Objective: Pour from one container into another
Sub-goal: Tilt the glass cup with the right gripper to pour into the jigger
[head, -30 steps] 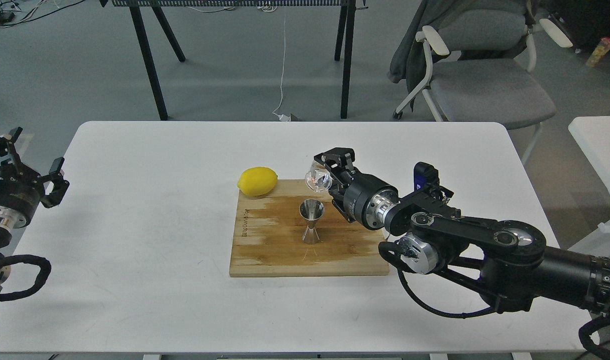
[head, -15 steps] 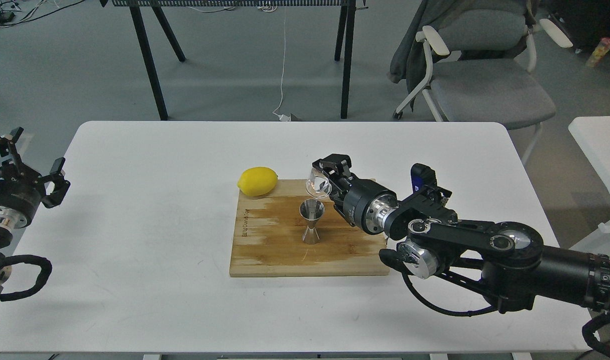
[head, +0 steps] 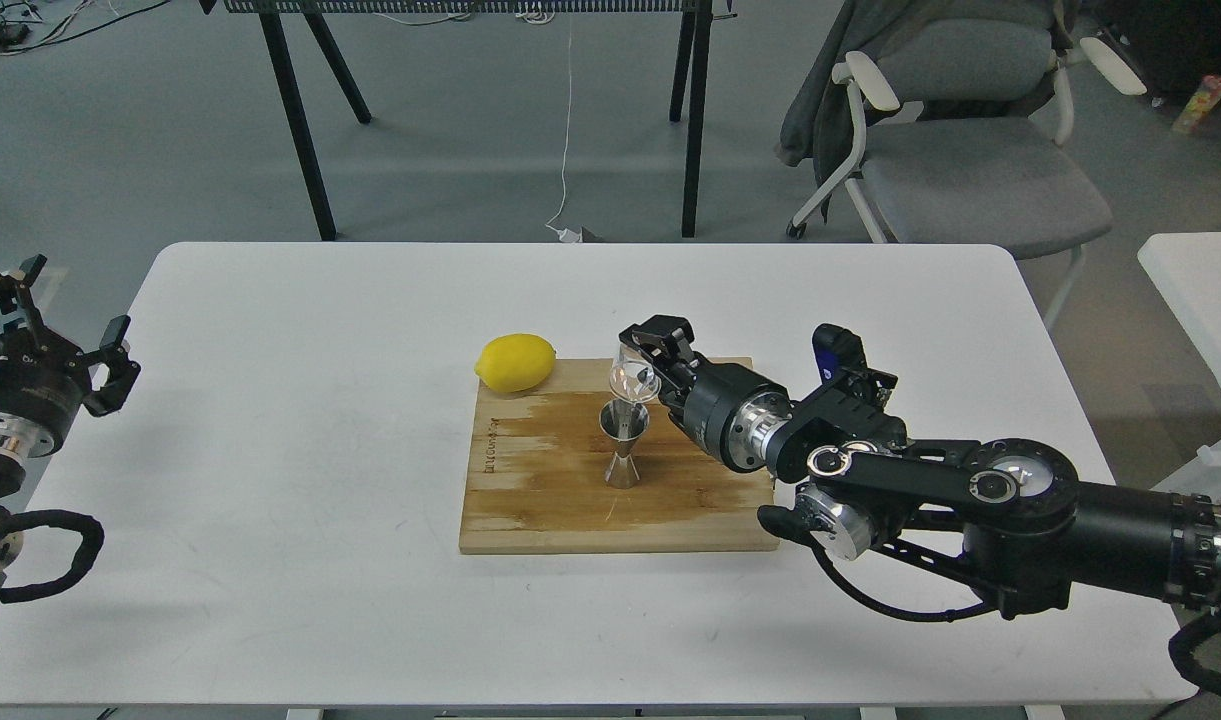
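A shiny steel hourglass jigger (head: 623, 444) stands upright near the middle of the wooden cutting board (head: 530, 500). Right above its open top hangs the small clear glass cup (head: 633, 378), tipped toward the jigger, its lower rim close to the jigger's mouth. My right gripper (head: 646, 362) is shut on the cup, with the arm reaching in from the lower right. Far off at the left edge, my left gripper (head: 65, 330) stands open and holds nothing.
A yellow lemon (head: 515, 362) lies at the board's back left corner. The board sits on a white table (head: 270, 450). Behind the table stand a grey chair (head: 970, 170) and black table legs (head: 300, 130).
My right gripper has carried the glass cup leftward and lower, bringing it over the jigger's mouth and tilting it more. The left arm has stayed put.
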Robot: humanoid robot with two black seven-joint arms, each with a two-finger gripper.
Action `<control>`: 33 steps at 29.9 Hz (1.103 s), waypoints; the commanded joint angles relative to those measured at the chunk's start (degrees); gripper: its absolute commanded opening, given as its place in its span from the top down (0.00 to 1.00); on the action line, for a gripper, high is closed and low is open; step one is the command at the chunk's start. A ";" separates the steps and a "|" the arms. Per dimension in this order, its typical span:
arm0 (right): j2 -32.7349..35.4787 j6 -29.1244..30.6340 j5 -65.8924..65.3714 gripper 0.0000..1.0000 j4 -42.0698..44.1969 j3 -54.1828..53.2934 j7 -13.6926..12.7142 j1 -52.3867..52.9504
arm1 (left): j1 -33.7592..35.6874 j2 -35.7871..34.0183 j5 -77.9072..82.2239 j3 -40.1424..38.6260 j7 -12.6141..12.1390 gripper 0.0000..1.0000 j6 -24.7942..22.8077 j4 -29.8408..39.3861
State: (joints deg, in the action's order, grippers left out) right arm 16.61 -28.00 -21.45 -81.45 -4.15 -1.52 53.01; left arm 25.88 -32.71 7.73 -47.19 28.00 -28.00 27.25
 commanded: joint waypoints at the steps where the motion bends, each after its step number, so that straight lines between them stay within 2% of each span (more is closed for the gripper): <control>1: 0.00 0.00 -0.78 0.54 0.50 0.28 0.02 0.34 | 0.05 0.02 0.00 0.00 0.00 0.06 0.00 0.00; 33: -0.17 0.00 -5.09 0.53 0.50 5.20 0.11 2.72 | -0.04 0.10 -0.26 -0.09 0.00 0.06 0.00 0.00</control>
State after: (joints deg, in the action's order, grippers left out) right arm 16.48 -28.00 -25.50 -80.94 0.24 -1.40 55.61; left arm 25.84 -32.61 7.45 -47.29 28.00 -28.00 27.24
